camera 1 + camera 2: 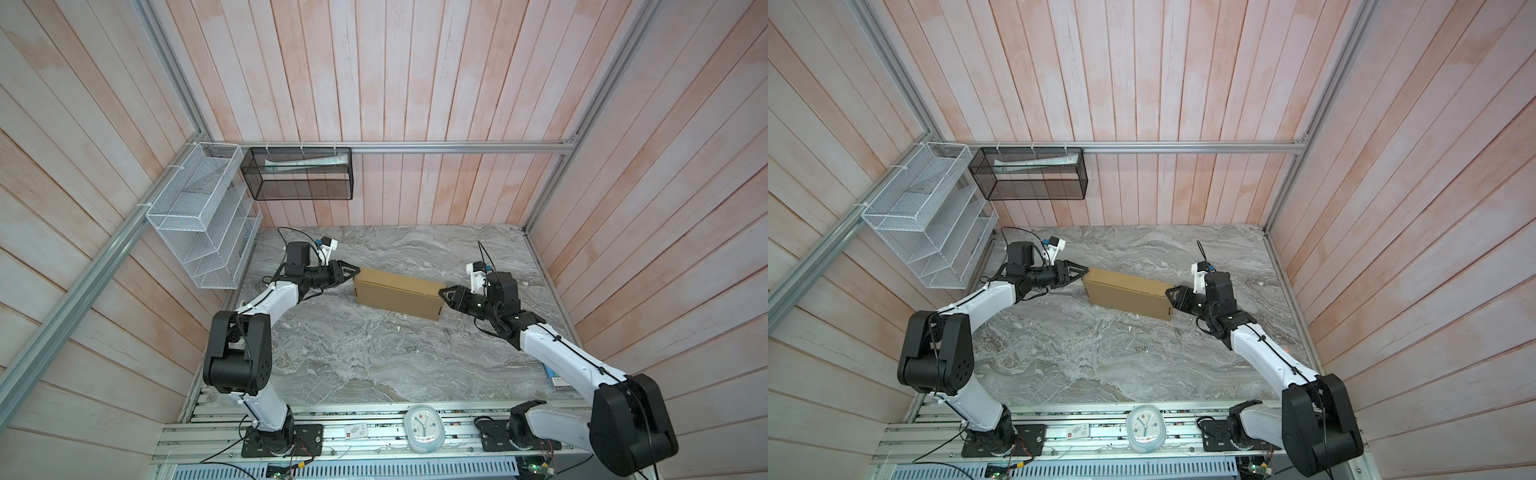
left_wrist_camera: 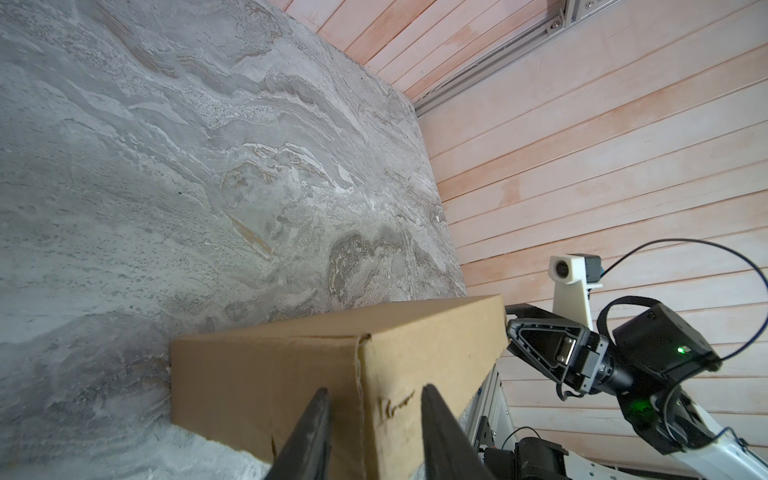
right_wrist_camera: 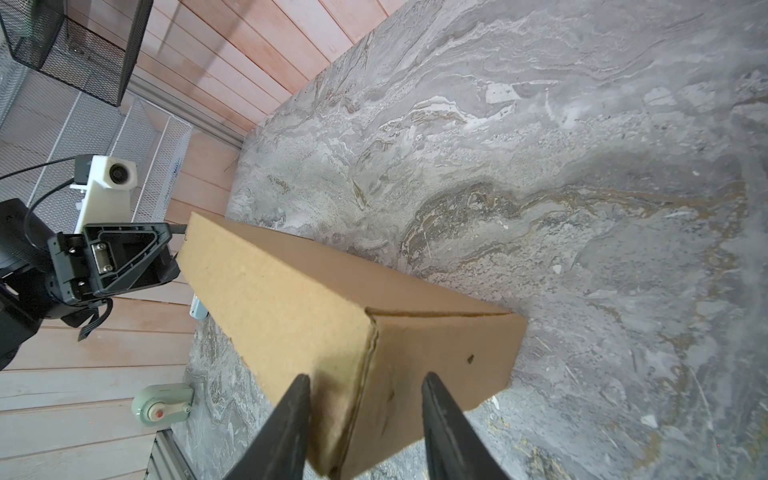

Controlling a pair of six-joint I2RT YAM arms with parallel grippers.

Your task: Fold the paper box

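Observation:
The paper box point(image 1: 399, 293) point(image 1: 1127, 293) is a closed, plain brown cardboard box lying lengthwise on the marble table between my two grippers. My left gripper point(image 1: 356, 270) point(image 1: 1086, 269) is at its left end. In the left wrist view its open fingers point(image 2: 374, 388) straddle a corner edge of the box point(image 2: 257, 374). My right gripper point(image 1: 443, 291) point(image 1: 1169, 291) is at the right end. Its jaws point(image 3: 366, 375) also stand apart astride a corner edge of the box point(image 3: 291, 299). Whether any fingertip touches the cardboard I cannot tell.
A white wire rack point(image 1: 199, 220) and a black mesh basket point(image 1: 299, 174) hang on the back-left walls. A small clock point(image 1: 424, 428) sits on the front rail. A blue item point(image 1: 555, 380) lies at the table's right edge under the right arm.

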